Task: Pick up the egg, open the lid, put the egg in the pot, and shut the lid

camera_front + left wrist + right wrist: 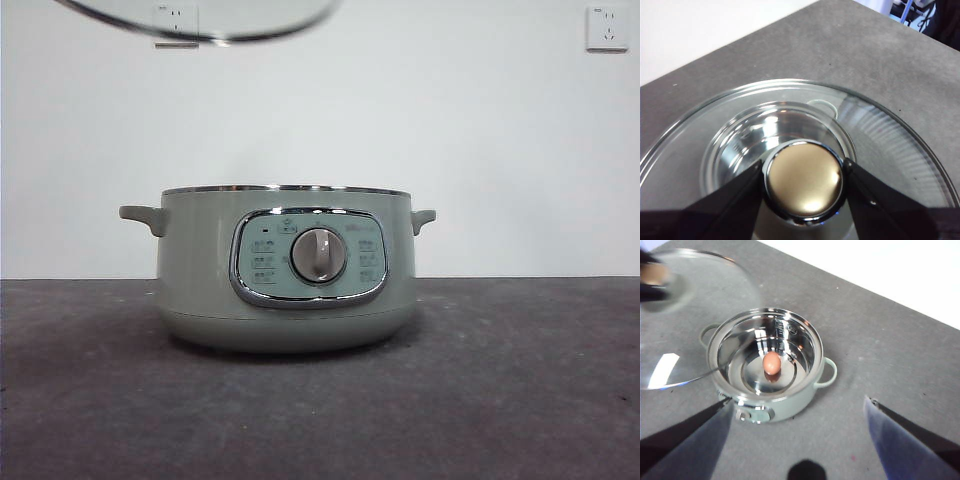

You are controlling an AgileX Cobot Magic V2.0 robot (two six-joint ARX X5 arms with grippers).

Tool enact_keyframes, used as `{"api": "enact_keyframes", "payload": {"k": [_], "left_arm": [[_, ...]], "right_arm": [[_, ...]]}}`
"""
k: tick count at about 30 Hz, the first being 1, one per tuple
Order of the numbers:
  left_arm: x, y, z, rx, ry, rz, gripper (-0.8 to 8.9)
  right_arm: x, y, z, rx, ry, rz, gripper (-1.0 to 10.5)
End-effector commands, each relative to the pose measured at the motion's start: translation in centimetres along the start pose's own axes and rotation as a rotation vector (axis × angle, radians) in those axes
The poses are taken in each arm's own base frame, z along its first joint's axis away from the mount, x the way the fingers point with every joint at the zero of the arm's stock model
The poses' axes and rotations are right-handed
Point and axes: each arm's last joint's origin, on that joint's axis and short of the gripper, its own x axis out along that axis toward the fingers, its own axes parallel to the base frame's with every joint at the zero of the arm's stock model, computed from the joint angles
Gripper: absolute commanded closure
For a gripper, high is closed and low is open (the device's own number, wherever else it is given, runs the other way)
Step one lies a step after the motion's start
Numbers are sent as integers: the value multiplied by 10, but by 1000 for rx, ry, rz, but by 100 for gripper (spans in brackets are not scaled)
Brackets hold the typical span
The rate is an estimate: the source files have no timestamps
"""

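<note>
We record one pot [285,280]: round, pale sage-green, smooth matte body, with a bright chrome rim, a chrome-framed control panel [308,257] holding one grey dial [318,254], and two small side handles. From the right wrist view its inner bowl is polished steel, mirror-like, with ringed reflections on the floor.

One egg [771,362], brown-orange, smooth and oval, lies on the centre of the pot's steel floor, well clear of the walls.

One lid [890,145]: a round disc of clear glass with a thin chrome edge and fine concentric ridges. It is off the pot, held in the air above it and to the left; in the front view only its lower rim shows at the top edge. Its round knob [804,181] reads as glossy and tan-gold under the light in the left wrist view, seated in a chrome collar.

The left gripper [804,182] has its two black jaws clamped on the knob, one on each side. The right gripper [797,440] hovers above the near side of the pot with its jaws wide apart, holding nothing.

The table [520,380] is dark grey, with a faintly speckled, stone-like texture. Behind it stands a plain white wall [450,130] with two white sockets, one [607,27] at far right and one seen through the lid glass.
</note>
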Motion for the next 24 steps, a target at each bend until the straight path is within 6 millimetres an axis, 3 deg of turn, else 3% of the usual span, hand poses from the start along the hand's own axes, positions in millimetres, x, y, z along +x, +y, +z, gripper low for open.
{"api": "enact_keyframes", "payload": {"k": [1,6,11,17,24], "left_arm": [[19,2,9,24,-55,-3,821],[70,10,3,15,3,-16,821],[109,18,-5,22,38,-20,821],[135,24,-9,23,30,-19,821],[153,26,-17,16,61,-24,821]], "right_arm": [[-19,0,-8,-3,-18,-1,501],[-59,0,-27,7,-67,-16,501],[-89,-1,-42,23,-139,-52,501],[-115,-1,-57,52,-208,-56,504],[-123,-1,-63,55,-229,-69,505]]}}
